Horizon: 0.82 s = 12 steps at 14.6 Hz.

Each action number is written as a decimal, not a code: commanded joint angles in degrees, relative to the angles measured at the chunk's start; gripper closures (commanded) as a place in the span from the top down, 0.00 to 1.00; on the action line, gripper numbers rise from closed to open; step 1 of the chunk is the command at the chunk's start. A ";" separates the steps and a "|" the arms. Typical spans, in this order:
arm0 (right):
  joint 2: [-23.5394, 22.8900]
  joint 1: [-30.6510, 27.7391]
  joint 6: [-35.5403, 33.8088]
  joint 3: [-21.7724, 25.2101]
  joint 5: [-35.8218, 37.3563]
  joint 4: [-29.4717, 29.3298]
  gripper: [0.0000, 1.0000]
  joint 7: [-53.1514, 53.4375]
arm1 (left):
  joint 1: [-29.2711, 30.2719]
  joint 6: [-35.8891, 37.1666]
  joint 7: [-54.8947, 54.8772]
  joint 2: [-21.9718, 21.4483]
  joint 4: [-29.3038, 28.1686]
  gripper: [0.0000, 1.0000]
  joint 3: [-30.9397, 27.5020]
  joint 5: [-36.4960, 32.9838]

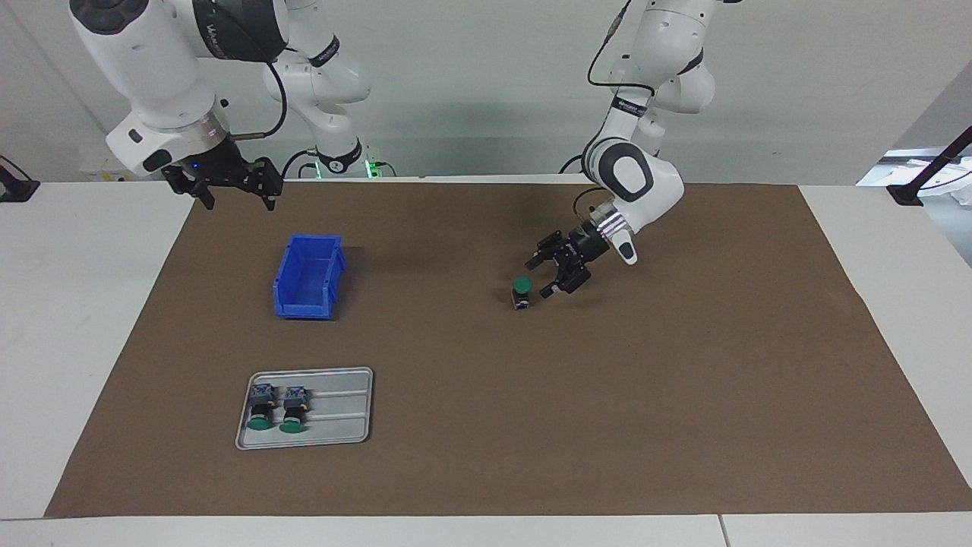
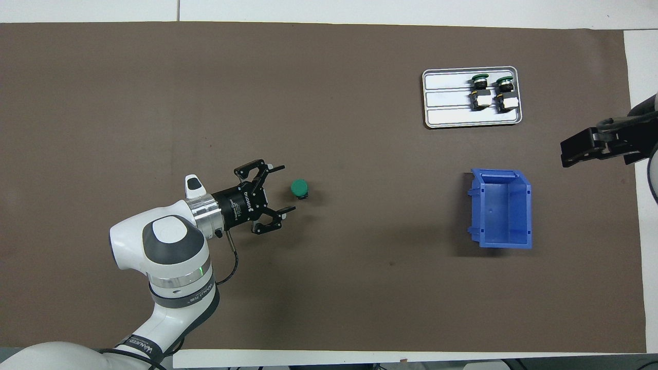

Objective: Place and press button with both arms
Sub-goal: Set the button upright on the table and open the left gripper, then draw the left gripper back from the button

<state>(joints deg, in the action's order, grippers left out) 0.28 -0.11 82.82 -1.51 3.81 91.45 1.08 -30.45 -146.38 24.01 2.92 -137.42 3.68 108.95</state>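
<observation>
- Your bench has a big brown mat over most of it, and everything sits on that.
- Left arm reaches down toward the middle of the mat. Its gripper, the left gripper, has the fingers spread apart and empty, low and just beside the button, not touching it as far as I can tell.
- Right arm just waits, with the right gripper up over the mat's edge at its own end of the bench, fingers apart too, holding nothing.
- Blue bin looks empty and sits toward the right arm's end. The metal tray lies farther from the robots than the bin, with two spare buttons lying on their sides in it.
- The button you care about stands upright on the mat, green cap up, well apart from bin and tray.
- What'd worry me: it's small and top-heavy looking, so a finger clipping it sideways could tip it. Pressing off-centre with nothing bracing the base could skid it or knock it over too, I reckon.
</observation>
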 commanded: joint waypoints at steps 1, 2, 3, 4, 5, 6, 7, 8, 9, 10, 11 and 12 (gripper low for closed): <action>1.39 -0.50 1.03 -0.16 -0.55 1.71 1.00 -1.25 | -0.49 -1.19 1.31 -3.61 -2.94 1.00 -0.69 -3.65; 1.39 -0.42 1.03 -0.16 -0.55 1.71 1.00 -1.25 | -0.23 -1.19 1.39 -4.14 -3.03 1.00 -0.78 -4.79; 1.39 -0.50 1.03 -0.16 -0.55 1.71 1.00 -1.25 | 0.03 -1.10 1.40 -4.93 -3.55 1.00 -0.78 -5.32; 1.39 -0.50 1.03 -0.16 -0.55 1.71 1.00 -1.25 | 0.47 -1.19 1.40 -5.55 -3.91 1.00 -0.78 -6.37; 1.39 -0.50 1.03 -0.16 -0.55 1.71 1.00 -1.25 | 1.43 -1.19 1.40 -5.73 -4.26 1.00 -0.78 -7.34; 1.39 -0.50 1.03 -0.16 -0.55 1.71 1.00 -1.25 | 1.96 -1.10 1.40 -5.73 -4.26 1.00 -0.78 -9.79; 1.39 -0.50 1.03 -0.16 -0.55 1.71 1.00 -1.25 | 2.58 -1.10 1.40 -5.56 -4.17 1.00 -0.78 -12.33; 1.39 -0.50 1.03 -0.16 -0.55 1.71 1.00 -1.25 | 3.28 -1.10 1.40 -5.73 -4.17 1.00 -0.78 -13.93; 1.39 -0.50 1.03 -0.16 -0.55 1.71 1.00 -1.25 | 3.72 -0.93 1.40 -5.82 -4.26 1.00 -0.78 -16.12; 1.39 -0.42 1.03 -0.16 -0.55 1.71 1.00 -1.25 | 4.34 -0.93 1.40 -5.82 -4.26 1.00 -0.78 -18.23; 1.39 -0.42 1.03 -0.16 -0.55 1.71 1.00 -1.25 | 5.04 -0.84 1.40 -5.82 -4.26 1.00 -0.78 -19.21; 1.39 -0.50 1.03 -0.16 -0.55 1.71 1.00 -1.25 | 5.83 -0.66 1.40 -5.82 -4.26 1.00 -0.87 -21.48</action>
<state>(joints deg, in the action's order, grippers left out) 0.28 -0.11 82.82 -1.51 3.81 91.45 1.08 -25.83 -147.03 24.53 -1.02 -140.02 2.89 91.08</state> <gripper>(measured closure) 0.000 0.000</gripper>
